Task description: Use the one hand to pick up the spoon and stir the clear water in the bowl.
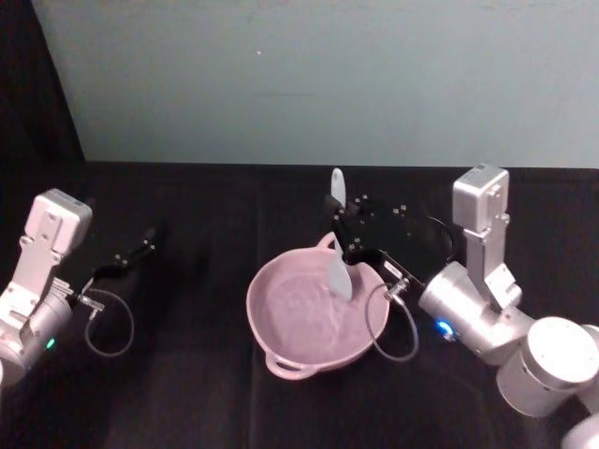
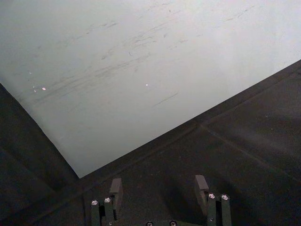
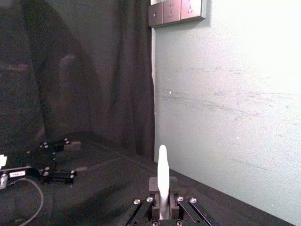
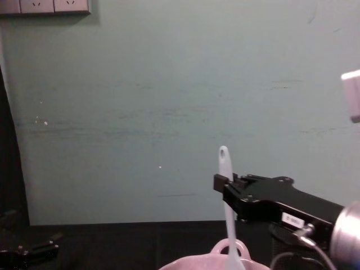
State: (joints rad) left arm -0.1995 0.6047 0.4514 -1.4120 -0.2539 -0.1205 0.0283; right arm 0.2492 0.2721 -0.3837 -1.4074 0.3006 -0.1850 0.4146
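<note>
Count: one spoon, one bowl, two grippers (left gripper, right gripper), three wall socket plates

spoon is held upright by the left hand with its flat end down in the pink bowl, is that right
Not quite: the right hand holds the spoon, not the left. The head view shows it gripping the handle, upright, with the flat end down in the pink bowl. The left hand sits off to the side, holding nothing.
</note>
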